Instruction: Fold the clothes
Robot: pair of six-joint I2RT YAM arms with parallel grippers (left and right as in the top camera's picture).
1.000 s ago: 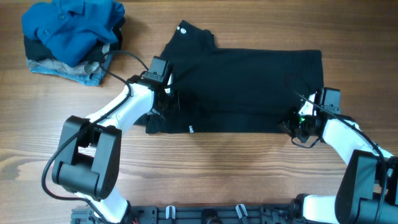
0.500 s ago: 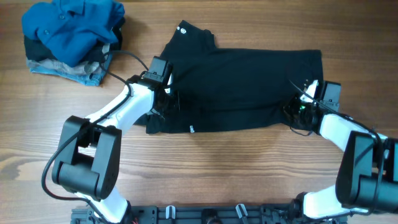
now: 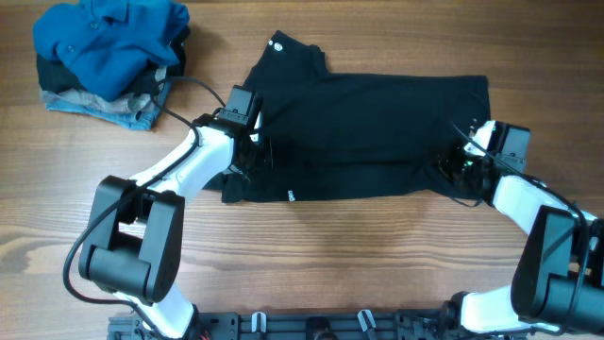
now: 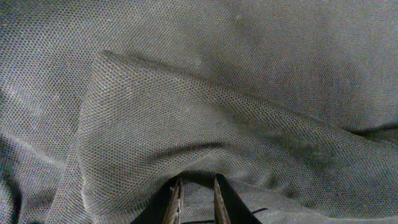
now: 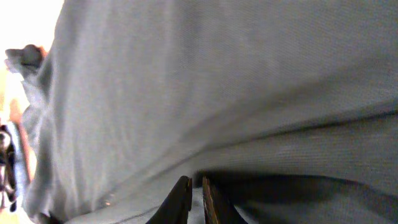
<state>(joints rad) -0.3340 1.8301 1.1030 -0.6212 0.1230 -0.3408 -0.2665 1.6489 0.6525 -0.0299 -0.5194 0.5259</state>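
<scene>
T-shirt: The black T-shirt (image 3: 368,132) lies spread across the middle of the desk (image 3: 377,264). Its white neck label (image 3: 276,42) is at the far left and its white hem tag (image 3: 290,196) is on the near edge.
Left fingers: The left fingers (image 4: 217,196) sit almost together at the shirt's left side, and a raised fold of the knit runs into the narrow gap. We read that as a pinch on the cloth.
Right fingers: The right fingers (image 5: 186,190) are also nearly together at the shirt's right end, with cloth draped straight off their tips. They look clamped on it, though the blur leaves some doubt.
What has just changed: Over the last second the right arm has carried the near right corner straight back, so the near edge at that end now lies farther back. The left arm has not moved.
What it means: We judge the lengthwise fold has begun at the right end only. The left end will need to follow, or the fold will lie skewed.
Surface: The desk is light wood with a plain grain.
Other clothes: A bright blue shirt (image 3: 109,42) is heaped on a pale denim piece (image 3: 94,106) at the far left corner, well apart from the T-shirt.
Room: Nothing beyond the desk shows.
</scene>
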